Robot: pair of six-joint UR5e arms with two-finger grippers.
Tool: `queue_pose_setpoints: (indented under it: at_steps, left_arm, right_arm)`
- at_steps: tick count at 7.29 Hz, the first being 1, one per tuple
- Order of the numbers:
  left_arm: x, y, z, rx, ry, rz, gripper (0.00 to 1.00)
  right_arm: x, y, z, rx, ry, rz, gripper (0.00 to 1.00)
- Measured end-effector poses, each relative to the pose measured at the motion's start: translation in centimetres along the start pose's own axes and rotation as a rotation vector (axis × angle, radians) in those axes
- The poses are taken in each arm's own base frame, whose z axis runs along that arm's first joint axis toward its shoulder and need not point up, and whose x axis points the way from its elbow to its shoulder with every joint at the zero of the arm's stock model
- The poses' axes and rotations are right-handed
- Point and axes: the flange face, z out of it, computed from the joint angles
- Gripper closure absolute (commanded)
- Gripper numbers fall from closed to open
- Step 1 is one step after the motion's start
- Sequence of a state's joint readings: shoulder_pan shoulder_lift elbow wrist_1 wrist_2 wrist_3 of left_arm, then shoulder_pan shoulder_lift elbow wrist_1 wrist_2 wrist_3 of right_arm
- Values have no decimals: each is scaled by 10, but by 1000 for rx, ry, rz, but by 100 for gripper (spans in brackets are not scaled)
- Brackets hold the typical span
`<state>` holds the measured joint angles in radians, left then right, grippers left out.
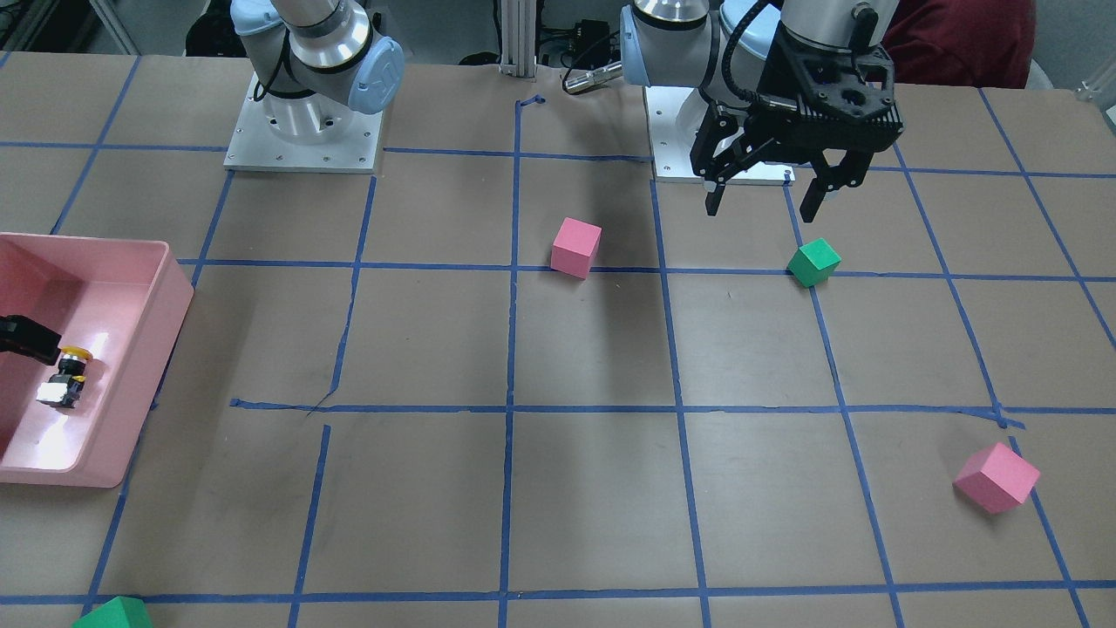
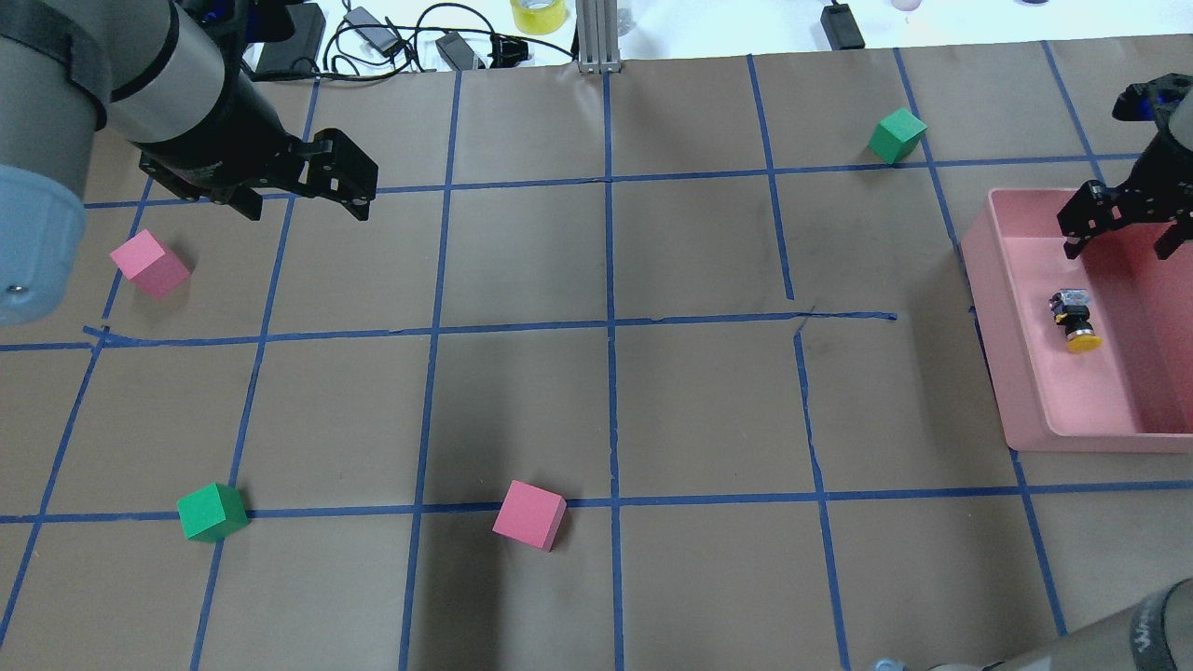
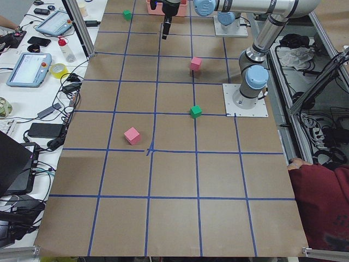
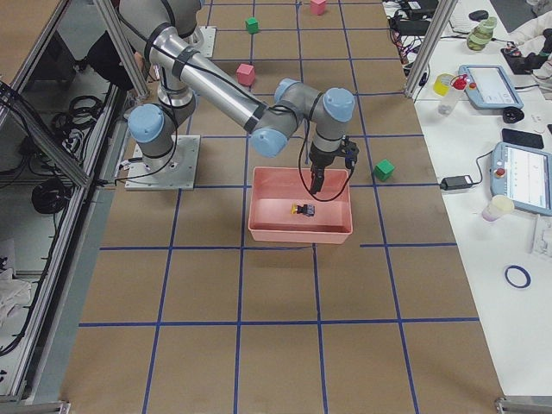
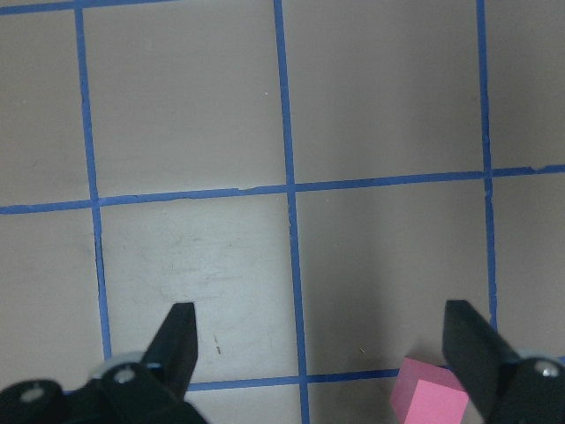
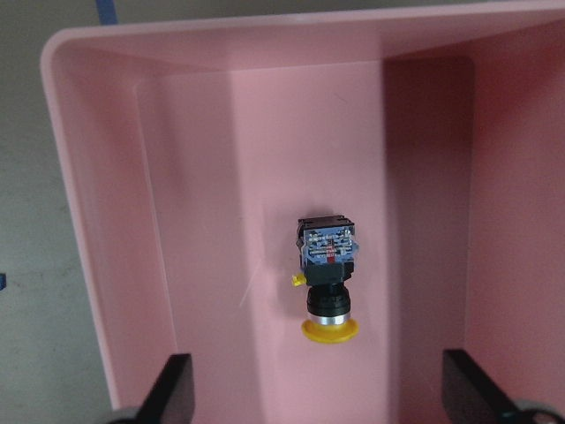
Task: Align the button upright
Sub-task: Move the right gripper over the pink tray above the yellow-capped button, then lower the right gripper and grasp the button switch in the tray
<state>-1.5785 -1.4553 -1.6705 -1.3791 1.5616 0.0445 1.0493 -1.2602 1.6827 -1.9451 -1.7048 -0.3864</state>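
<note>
- Right wrist-mounted view: my right gripper (image 6: 318,380) hangs over the pink tray (image 6: 79,177). Its two fingers are spread wide and nothing is between them.
- Just beyond my fingertips, the button (image 6: 327,274) lies on its side on the tray floor. The yellow cap points toward me and the base block points away. It touches no wall of the tray.
- The tray holds this one button. I count one tray and one button.
- My left gripper (image 5: 322,318) is also spread wide and grips nothing. It hangs above the table (image 2: 699,419), well apart from the tray.
- On the table I count four cubes, two pink and two green, all outside the tray.
- Nearest to my base are the first pink cube (image 2: 529,514) and the first green cube (image 2: 212,512).
- Farther out, the second pink cube (image 2: 149,263) sits near my left gripper.
- Farthest is the second green cube (image 2: 897,135), beyond the far corner of the tray.
</note>
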Motion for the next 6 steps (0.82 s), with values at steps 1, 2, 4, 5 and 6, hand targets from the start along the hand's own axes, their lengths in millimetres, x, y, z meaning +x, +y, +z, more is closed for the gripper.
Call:
queue_pose_setpoints:
  at_steps: [1,2,4,5,6]
  left_arm:
    - [0,0,0,0,0,0,0]
    - [0,0,0,1,0,0,0]
    - [0,0,-1,1,0,0,0]
    - [0,0,-1,1,0,0,0]
    - [0,0,-1,1,0,0,0]
  right_arm:
    - [10,-2,18,-22,-9,15,0]
    - [23,1,41,-46,-25,37,0]
    - [27,11,74,-55,-38,62,0]
    - [25,16,85,-61,-44,65,0]
    - [23,18,92,-68,-49,65,0]
